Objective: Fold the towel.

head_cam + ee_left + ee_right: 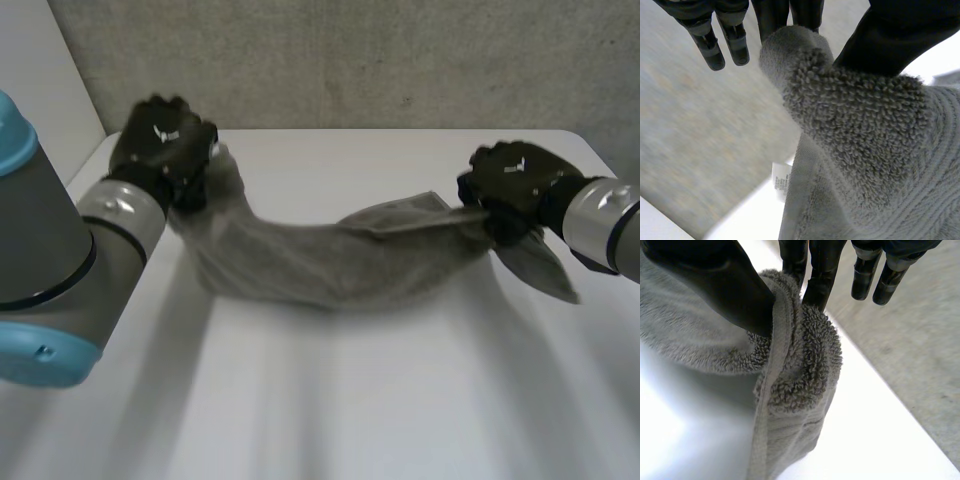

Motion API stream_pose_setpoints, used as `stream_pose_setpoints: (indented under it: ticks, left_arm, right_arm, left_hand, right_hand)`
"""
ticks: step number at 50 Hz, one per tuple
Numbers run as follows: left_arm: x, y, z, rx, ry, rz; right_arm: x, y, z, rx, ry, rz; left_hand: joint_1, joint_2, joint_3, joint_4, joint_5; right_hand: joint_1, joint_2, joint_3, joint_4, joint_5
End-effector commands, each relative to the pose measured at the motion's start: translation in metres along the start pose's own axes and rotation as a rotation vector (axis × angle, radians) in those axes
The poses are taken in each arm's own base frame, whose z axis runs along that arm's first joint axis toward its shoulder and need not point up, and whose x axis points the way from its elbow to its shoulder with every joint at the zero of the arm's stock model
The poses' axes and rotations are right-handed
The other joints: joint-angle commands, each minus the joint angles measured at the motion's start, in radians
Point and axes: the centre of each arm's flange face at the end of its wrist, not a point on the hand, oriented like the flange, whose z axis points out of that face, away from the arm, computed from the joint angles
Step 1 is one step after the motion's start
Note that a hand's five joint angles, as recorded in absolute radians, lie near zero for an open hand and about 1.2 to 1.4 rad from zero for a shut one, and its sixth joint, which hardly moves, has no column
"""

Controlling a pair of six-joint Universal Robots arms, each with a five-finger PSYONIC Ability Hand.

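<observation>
Towel (320,262): bunched, slung btwn both hands near far edge of table (350,410), middle sagging low. L hand (162,143) and R hand (515,180) each pinch an end, thumb vs fingers. Risk: thick roll may slip from pinch; dragging middle may skew fold.

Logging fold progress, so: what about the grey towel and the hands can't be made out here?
- Head view: where the black left hand and black right hand grip the grey terry towel, hidden by the hands' backs.
- Head view: the towel's underside, hidden by its own bulk.
- Left wrist view: print on the small white label, too small to read.
- Right wrist view: the towel hanging below the hand, cut off by the edge.
</observation>
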Motion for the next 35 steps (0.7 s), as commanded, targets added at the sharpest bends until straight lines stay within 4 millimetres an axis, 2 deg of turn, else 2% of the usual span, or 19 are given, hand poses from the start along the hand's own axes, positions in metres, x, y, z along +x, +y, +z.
stream_pose_setpoints:
  ticks: [1,5,7,11,13,14,16,17,18,19,21,22,23,24,27,29,30,32,35]
  left_arm:
    - [0.018,0.027,-0.016,-0.161,0.166,-0.055]
    - [0.021,0.039,-0.008,-0.200,0.183,-0.071]
    - [0.015,0.052,0.008,-0.226,0.163,-0.070]
    - [0.006,0.051,0.034,-0.183,0.124,-0.084]
    - [-0.005,0.031,0.070,-0.016,0.056,-0.110]
    - [-0.005,0.031,0.070,-0.015,0.055,-0.111]
    - [-0.014,0.015,0.084,0.099,0.007,-0.147]
    - [-0.025,-0.005,0.091,0.222,-0.031,-0.199]
    - [-0.040,-0.033,0.090,0.370,-0.067,-0.264]
    - [-0.040,-0.033,0.090,0.372,-0.068,-0.265]
    - [-0.079,-0.097,0.060,0.708,-0.104,-0.422]
    - [-0.079,-0.097,0.060,0.709,-0.104,-0.422]
    - [-0.095,-0.115,0.042,0.833,-0.099,-0.476]
    - [-0.107,-0.130,0.026,0.938,-0.079,-0.505]
    - [-0.114,-0.137,0.016,0.989,-0.048,-0.494]
    - [-0.109,-0.123,0.018,0.925,0.029,-0.470]
    - [-0.109,-0.123,0.018,0.925,0.030,-0.470]
    - [-0.101,-0.101,0.026,0.840,0.085,-0.453]
    - [-0.097,-0.092,0.028,0.808,0.102,-0.441]
  right_arm:
    - [-0.016,0.007,-0.016,-0.106,-0.120,-0.185]
    - [-0.014,0.008,-0.013,-0.103,-0.117,-0.251]
    - [-0.011,0.012,0.002,-0.090,-0.109,-0.303]
    - [0.003,0.003,0.031,-0.013,-0.028,-0.362]
    - [0.032,-0.020,0.056,0.125,0.129,-0.422]
    - [0.032,-0.020,0.056,0.125,0.130,-0.422]
    - [0.055,-0.046,0.061,0.234,0.261,-0.449]
    - [0.072,-0.073,0.058,0.349,0.387,-0.438]
    - [0.081,-0.101,0.048,0.483,0.485,-0.387]
    - [0.081,-0.102,0.047,0.484,0.486,-0.386]
    - [0.086,-0.154,-0.001,0.767,0.571,-0.238]
    - [0.086,-0.154,-0.001,0.768,0.571,-0.237]
    - [0.082,-0.160,-0.019,0.838,0.533,-0.183]
    - [0.075,-0.155,-0.028,0.851,0.457,-0.149]
    - [0.068,-0.139,-0.021,0.816,0.369,-0.139]
    - [0.045,-0.104,-0.006,0.717,0.194,-0.125]
    - [0.045,-0.104,-0.006,0.717,0.194,-0.124]
    - [0.026,-0.076,0.001,0.608,0.077,-0.090]
    - [0.021,-0.066,0.003,0.561,0.053,-0.085]
  left_hand:
    - [0.114,0.063,-0.038,-0.047,0.066]
    - [0.114,0.063,-0.038,-0.047,0.066]
    - [0.114,0.063,-0.038,-0.047,0.066]
    - [0.114,0.063,-0.038,-0.047,0.066]
    - [0.114,0.063,-0.038,-0.047,0.066]
    - [0.114,0.063,-0.038,-0.047,0.066]
    - [0.114,0.063,-0.038,-0.047,0.066]
    - [0.114,0.063,-0.038,-0.047,0.066]
    - [0.114,0.063,-0.038,-0.047,0.066]
    - [0.114,0.063,-0.038,-0.047,0.066]
    - [0.114,0.063,-0.038,-0.047,0.066]
    - [0.114,0.063,-0.038,-0.047,0.066]
    - [0.114,0.063,-0.038,-0.047,0.066]
    - [0.114,0.063,-0.038,-0.047,0.066]
    - [0.114,0.063,-0.038,-0.047,0.066]
    - [0.114,0.063,-0.038,-0.047,0.066]
    - [0.114,0.063,-0.038,-0.047,0.066]
    - [0.114,0.063,-0.038,-0.047,0.066]
    - [0.114,0.063,-0.038,-0.047,0.066]
  right_hand:
    - [0.130,0.139,0.017,0.028,0.038]
    - [0.130,0.139,0.017,0.028,0.038]
    - [0.130,0.139,0.017,0.028,0.038]
    - [0.130,0.139,0.017,0.028,0.038]
    - [0.130,0.139,0.017,0.028,0.038]
    - [0.130,0.139,0.017,0.028,0.038]
    - [0.130,0.139,0.017,0.028,0.038]
    - [0.130,0.139,0.017,0.028,0.038]
    - [0.130,0.139,0.017,0.028,0.038]
    - [0.130,0.139,0.017,0.028,0.038]
    - [0.130,0.139,0.017,0.028,0.038]
    - [0.130,0.139,0.017,0.028,0.038]
    - [0.130,0.139,0.017,0.028,0.038]
    - [0.130,0.139,0.017,0.028,0.038]
    - [0.130,0.139,0.017,0.028,0.038]
    - [0.130,0.139,0.017,0.028,0.038]
    - [0.130,0.139,0.017,0.028,0.038]
    - [0.130,0.139,0.017,0.028,0.038]
    - [0.130,0.139,0.017,0.028,0.038]
